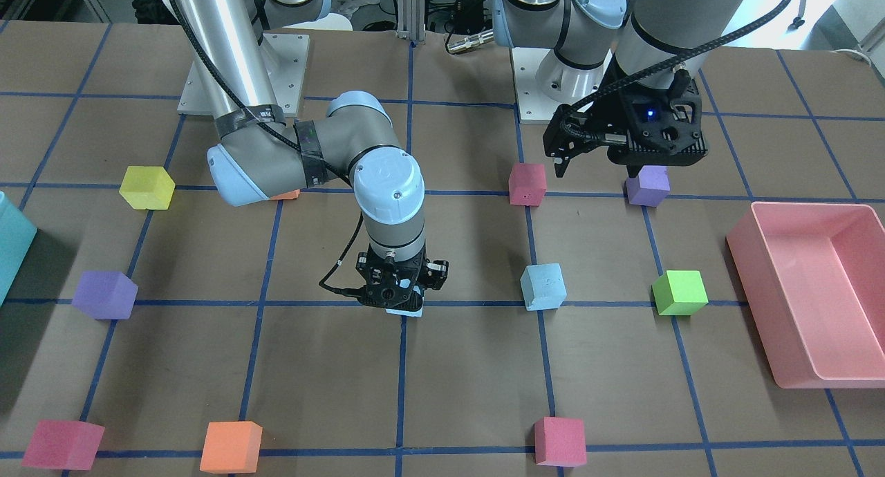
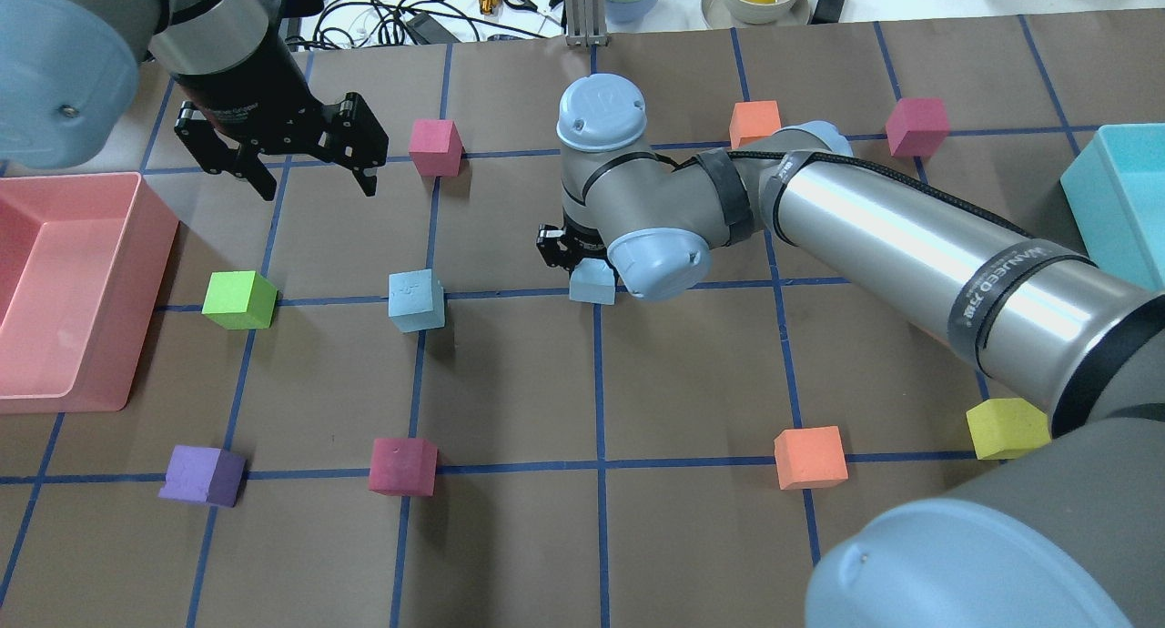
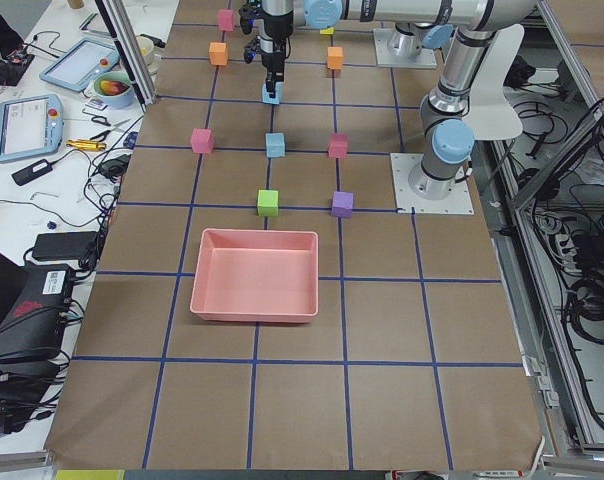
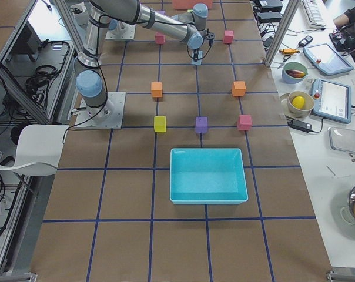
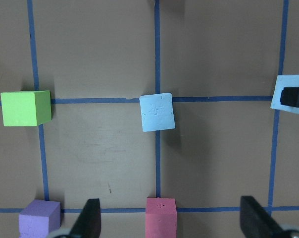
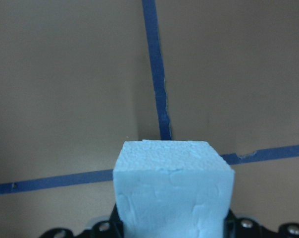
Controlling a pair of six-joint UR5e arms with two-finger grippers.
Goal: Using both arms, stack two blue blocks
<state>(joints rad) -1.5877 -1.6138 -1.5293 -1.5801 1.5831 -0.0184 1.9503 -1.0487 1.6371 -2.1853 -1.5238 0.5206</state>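
The right gripper [image 1: 403,301] is clamping 1 blue block [image 2: 592,284] between its fingers near the middle of the table [image 2: 692,373], the other blue block [image 2: 416,300] is sitting apart between it and a green cube [image 2: 238,298], and the left gripper [image 2: 319,189] is hanging wide open, holding nothing.

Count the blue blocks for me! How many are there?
2. One blue block sits free near the green block; the other blue block is between the right gripper's fingers. The arms could hide more.
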